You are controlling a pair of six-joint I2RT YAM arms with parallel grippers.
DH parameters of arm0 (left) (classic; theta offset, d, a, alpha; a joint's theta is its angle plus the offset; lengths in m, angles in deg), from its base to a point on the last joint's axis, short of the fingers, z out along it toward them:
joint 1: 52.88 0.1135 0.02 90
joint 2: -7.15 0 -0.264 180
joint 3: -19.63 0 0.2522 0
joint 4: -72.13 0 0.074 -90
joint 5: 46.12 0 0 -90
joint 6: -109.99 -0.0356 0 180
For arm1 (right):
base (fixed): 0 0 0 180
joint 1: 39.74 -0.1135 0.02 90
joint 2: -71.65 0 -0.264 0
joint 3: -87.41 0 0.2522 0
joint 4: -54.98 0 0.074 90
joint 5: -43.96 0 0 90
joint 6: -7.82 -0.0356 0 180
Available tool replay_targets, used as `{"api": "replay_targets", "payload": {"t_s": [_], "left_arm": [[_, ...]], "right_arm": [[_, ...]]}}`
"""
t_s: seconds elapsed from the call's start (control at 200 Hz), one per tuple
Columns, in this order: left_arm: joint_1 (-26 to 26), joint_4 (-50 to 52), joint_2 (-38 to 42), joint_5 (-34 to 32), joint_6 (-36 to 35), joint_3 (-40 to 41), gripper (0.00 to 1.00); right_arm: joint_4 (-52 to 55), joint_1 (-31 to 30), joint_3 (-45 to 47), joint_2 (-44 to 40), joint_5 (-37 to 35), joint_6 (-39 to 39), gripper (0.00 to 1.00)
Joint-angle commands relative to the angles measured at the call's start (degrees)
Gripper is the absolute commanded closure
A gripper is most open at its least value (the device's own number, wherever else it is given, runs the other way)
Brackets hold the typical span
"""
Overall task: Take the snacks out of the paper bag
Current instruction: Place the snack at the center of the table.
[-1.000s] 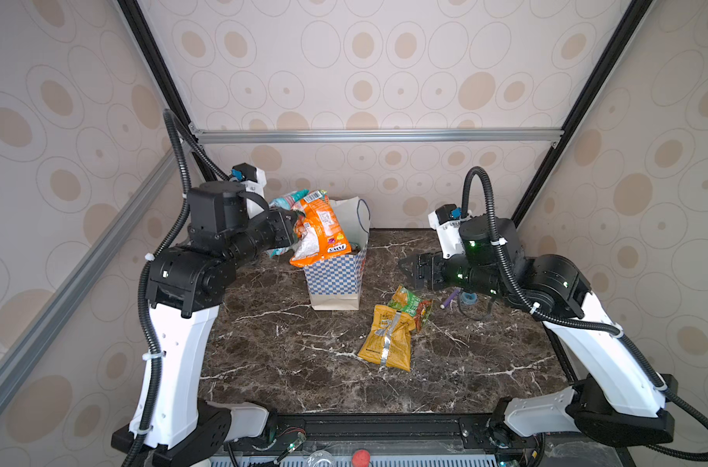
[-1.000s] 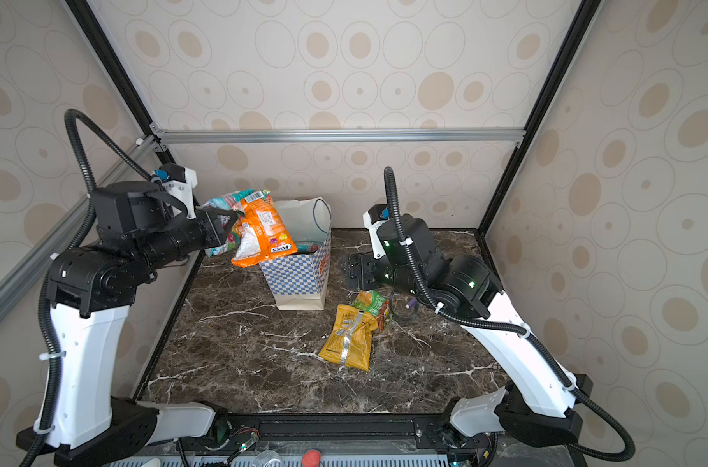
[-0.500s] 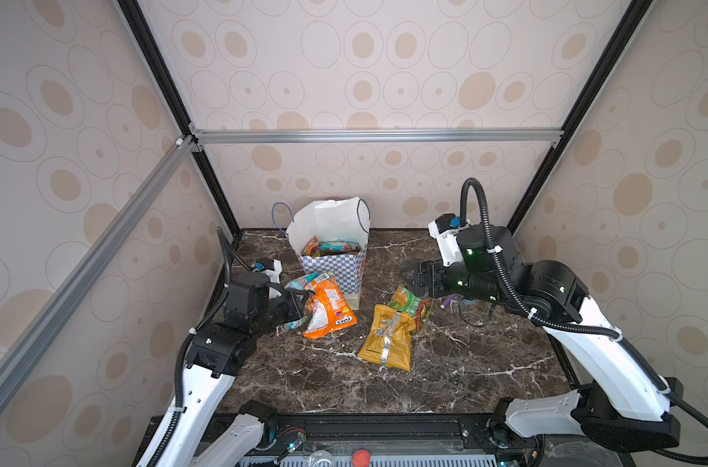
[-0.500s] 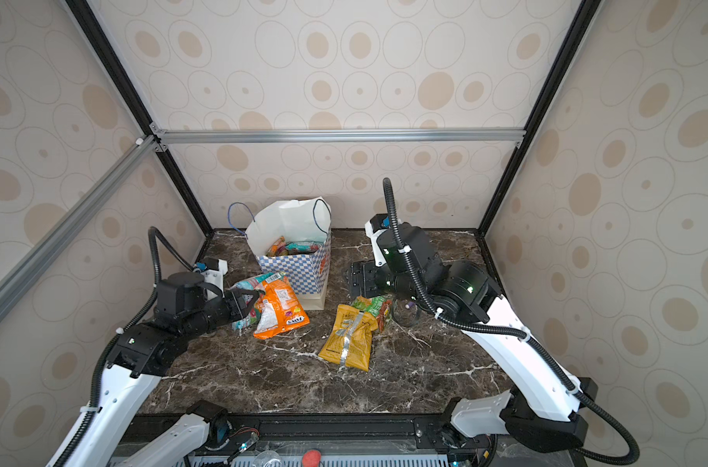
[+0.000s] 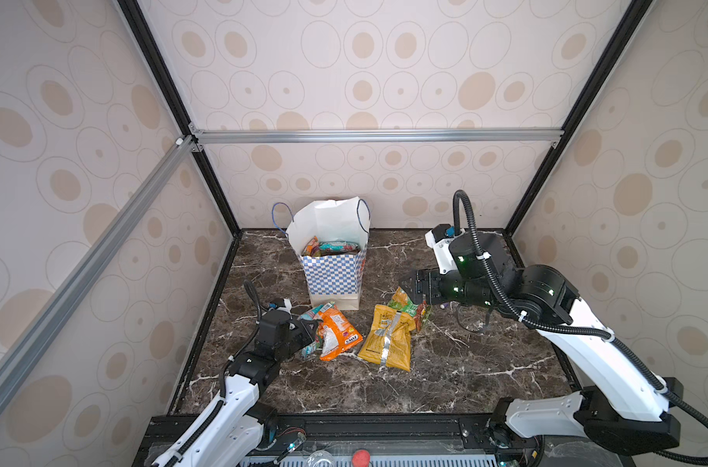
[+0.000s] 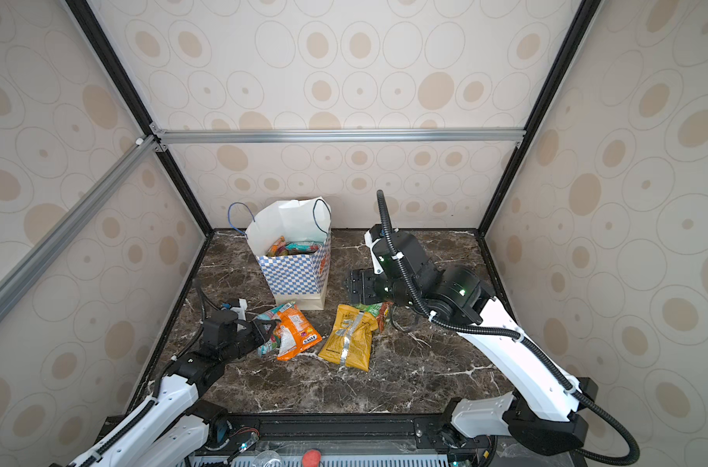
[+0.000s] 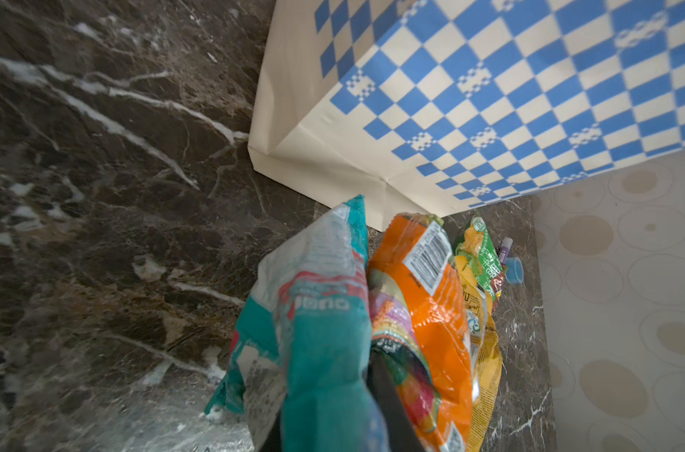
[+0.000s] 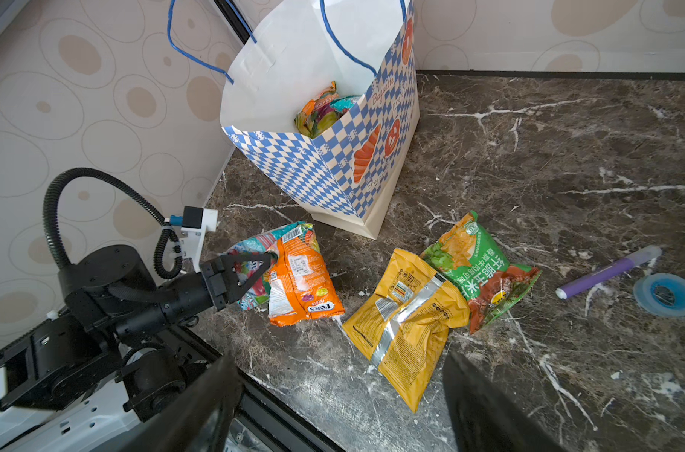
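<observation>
In both top views the paper bag [image 5: 332, 279] [image 6: 293, 279] stands upright at the back of the dark, white-veined marble table [image 5: 344, 388], its mouth gaping. My left claw [image 5: 309, 329] [image 6: 265, 327] sits low in front of the bag, pinching a teal packet [image 5: 312, 312]. An orange packet [image 5: 339, 332] lies against it. A creased yellow packet [image 5: 388, 339] lies flat just beside them, with a green packet [image 5: 411, 305] touching its far edge. My right claw [image 5: 404, 285] hangs near the green one, beside the bag.

From my left wrist, the teal packet's [image 7: 317, 313] wrinkled foil is squeezed by my black fingers [image 7: 387, 395]. The glossy orange packet [image 7: 423, 305] bulges on the outer side of one finger. The bag's plain cream base and blue-and-white checks [image 7: 489, 98] rise just behind.

From my right wrist, my two fingers [image 8: 485, 411] stand spread wide with nothing between them. More crinkly snacks [image 8: 325, 109] are heaped inside the bag [image 8: 313, 164]. A slim purple stick [image 8: 606, 270] and a flat blue tape roll [image 8: 665, 293] lie beyond the green packet [image 8: 485, 274], well apart from the bag.
</observation>
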Motion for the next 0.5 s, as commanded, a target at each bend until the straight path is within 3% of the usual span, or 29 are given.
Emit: {"api": "replay_targets", "payload": {"t_s": [0.0,0.335,0.495], "left_arm": [[-0.72,-15.64,-3.11,0.50,3.96,-0.77,1.00],[-3.36,-22.07,-13.89,1.29,4.21,-0.90,1.00],[-3.95,-22.76,-17.15,2.25,4.19,-1.22,0.84]], "right_arm": [[0.94,-0.45,3.44,-1.39,1.68,-1.56,0.15],[5.17,-0.46,6.17,2.48,8.37,-0.18,0.14],[5.40,-0.43,5.84,3.63,9.68,-0.03,0.14]]}}
